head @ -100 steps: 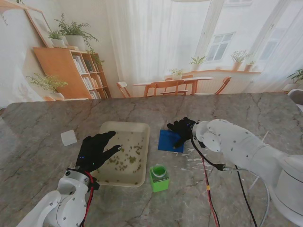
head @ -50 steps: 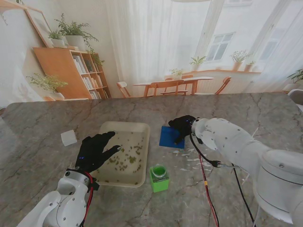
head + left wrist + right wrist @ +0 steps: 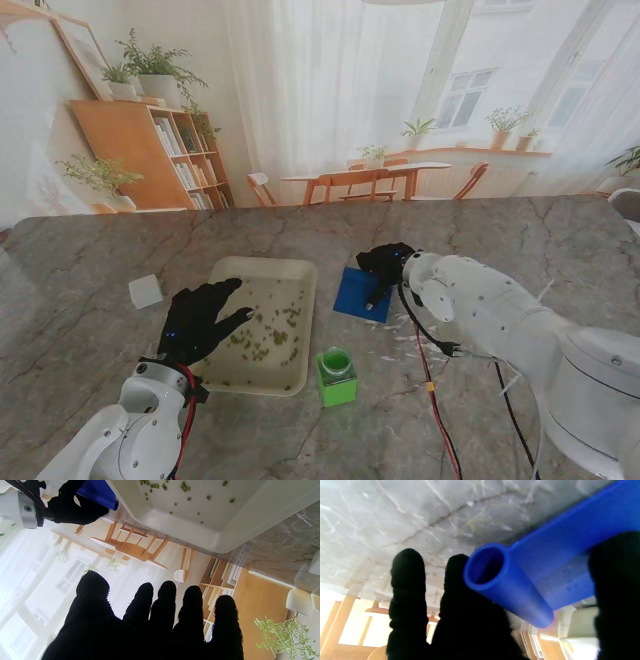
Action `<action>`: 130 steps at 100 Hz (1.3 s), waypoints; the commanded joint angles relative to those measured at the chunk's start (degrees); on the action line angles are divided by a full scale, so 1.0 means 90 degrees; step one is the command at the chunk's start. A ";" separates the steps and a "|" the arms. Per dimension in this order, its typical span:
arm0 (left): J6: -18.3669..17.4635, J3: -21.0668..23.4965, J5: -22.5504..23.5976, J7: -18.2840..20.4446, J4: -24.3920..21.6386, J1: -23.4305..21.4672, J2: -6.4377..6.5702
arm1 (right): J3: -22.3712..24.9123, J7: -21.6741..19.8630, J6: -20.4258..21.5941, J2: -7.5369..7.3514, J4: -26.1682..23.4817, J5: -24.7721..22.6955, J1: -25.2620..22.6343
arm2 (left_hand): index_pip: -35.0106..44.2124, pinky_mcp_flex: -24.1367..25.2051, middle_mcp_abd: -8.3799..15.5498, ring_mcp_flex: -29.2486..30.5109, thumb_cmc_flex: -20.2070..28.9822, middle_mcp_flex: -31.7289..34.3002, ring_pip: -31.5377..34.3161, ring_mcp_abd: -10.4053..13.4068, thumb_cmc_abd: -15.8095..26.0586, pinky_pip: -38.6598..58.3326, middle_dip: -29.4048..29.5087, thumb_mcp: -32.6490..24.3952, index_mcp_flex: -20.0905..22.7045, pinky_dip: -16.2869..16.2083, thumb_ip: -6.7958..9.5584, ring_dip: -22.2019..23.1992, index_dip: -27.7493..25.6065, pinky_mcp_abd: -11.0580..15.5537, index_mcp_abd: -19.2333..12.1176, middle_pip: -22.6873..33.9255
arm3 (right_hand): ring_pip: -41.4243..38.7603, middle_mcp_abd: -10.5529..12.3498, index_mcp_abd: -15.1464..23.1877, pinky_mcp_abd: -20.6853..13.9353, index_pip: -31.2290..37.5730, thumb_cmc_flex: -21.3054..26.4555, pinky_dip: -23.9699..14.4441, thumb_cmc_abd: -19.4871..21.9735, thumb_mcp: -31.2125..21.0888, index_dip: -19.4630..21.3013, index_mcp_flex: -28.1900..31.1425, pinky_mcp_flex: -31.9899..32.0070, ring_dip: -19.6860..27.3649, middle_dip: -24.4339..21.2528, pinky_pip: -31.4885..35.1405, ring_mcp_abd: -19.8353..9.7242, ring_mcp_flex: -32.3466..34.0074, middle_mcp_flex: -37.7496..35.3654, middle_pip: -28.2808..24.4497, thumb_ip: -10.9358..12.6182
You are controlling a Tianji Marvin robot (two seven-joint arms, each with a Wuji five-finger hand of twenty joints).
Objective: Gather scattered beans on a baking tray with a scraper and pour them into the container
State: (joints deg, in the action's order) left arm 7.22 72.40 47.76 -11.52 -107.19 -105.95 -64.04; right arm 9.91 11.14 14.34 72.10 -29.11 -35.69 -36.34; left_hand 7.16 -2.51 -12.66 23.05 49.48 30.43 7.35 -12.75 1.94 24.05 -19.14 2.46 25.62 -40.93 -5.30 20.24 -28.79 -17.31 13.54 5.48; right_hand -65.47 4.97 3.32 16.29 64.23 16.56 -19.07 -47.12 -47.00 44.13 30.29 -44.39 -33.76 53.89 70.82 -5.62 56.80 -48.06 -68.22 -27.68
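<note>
A cream baking tray (image 3: 228, 379) lies on the marble table with green beans (image 3: 268, 335) scattered across its floor. My left hand (image 3: 200, 318) hovers open over the tray's left rim, fingers spread, holding nothing. To the right of the tray is the blue scraper (image 3: 360, 295), tilted. My right hand (image 3: 385, 263) is closed around its far end. The right wrist view shows the scraper's tubular handle (image 3: 505, 585) lying between my fingers (image 3: 407, 585) and thumb. A green container (image 3: 336, 377) stands upright near the tray's near right corner. The left wrist view shows the tray's rim (image 3: 220, 537), beans (image 3: 185, 485) and the scraper (image 3: 100, 492).
A small white cube (image 3: 145, 291) sits on the table left of the tray. Red and black cables (image 3: 432, 370) trail from my right arm across the table, nearer to me than the scraper. Beyond the table's far edge is a room with shelves and chairs.
My right hand has drawn in over the scraper's handle, and the scraper has shifted a little left and tipped up. The left hand, tray and container have not moved.
</note>
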 commanded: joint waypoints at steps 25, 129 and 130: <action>-0.0005 0.0010 0.0039 -0.0091 -0.0029 -0.0075 -0.0016 | 0.0562 -0.0269 -0.0682 -0.0506 -0.0782 -0.0585 -0.0652 | 0.0085 0.0028 0.0137 0.0124 0.0244 0.0058 0.0079 0.0102 0.0253 -0.0075 -0.0117 -0.0015 0.0126 -0.0089 0.0381 0.0045 -0.0088 -0.0028 -0.0018 -0.0001 | -0.0221 0.0621 0.3522 0.0750 0.1878 0.3031 0.0184 0.1658 -0.0523 0.1955 0.1442 0.1144 -0.0083 0.0150 -0.0016 0.0118 -0.0858 0.0525 -0.0954 0.1282; -0.0039 0.0063 0.0071 -0.0186 -0.0067 -0.0152 -0.0026 | 0.3136 -0.0509 -0.1159 -0.0994 -0.2752 -0.1334 -0.1929 | 0.0081 0.0022 0.0147 0.0139 0.0221 0.0056 0.0094 0.0090 0.0238 -0.0045 -0.0124 -0.0016 0.0108 -0.0077 0.0387 0.0064 -0.0096 -0.0046 -0.0038 0.0001 | 0.3377 -0.0771 0.1748 -0.1531 0.0886 0.4529 0.0243 0.2983 0.0916 -0.0847 -0.0684 -0.1143 0.0936 -0.2388 -0.0060 -0.0226 0.1399 -0.1037 0.3897 0.1743; -0.0040 0.0064 0.0072 -0.0187 -0.0067 -0.0153 -0.0026 | 0.3136 -0.0515 -0.1154 -0.0995 -0.2753 -0.1330 -0.1929 | 0.0080 0.0019 0.0147 0.0142 0.0227 0.0054 0.0096 0.0091 0.0240 -0.0043 -0.0124 -0.0019 0.0105 -0.0077 0.0388 0.0065 -0.0096 -0.0044 -0.0040 0.0000 | 0.3377 -0.0777 0.1718 -0.1531 0.0847 0.4528 0.0239 0.2981 0.0919 -0.0905 -0.0658 -0.1149 0.0934 -0.2391 -0.0060 -0.0231 0.1406 -0.1045 0.3895 0.1742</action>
State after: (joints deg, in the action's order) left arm 7.05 73.02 48.28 -12.99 -107.54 -106.90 -64.10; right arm 38.53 7.85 3.62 63.44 -54.56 -47.98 -53.39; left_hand 7.16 -2.51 -12.62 23.08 49.49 30.43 7.35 -12.75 1.94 24.05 -19.14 2.46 25.63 -40.93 -5.30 20.31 -28.79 -17.31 13.54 5.48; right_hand -33.91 -2.33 16.61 5.54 73.56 46.23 -15.65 -27.48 -33.17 40.06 23.37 -53.26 -24.03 33.14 70.40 -4.50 66.21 -56.12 -32.73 -20.96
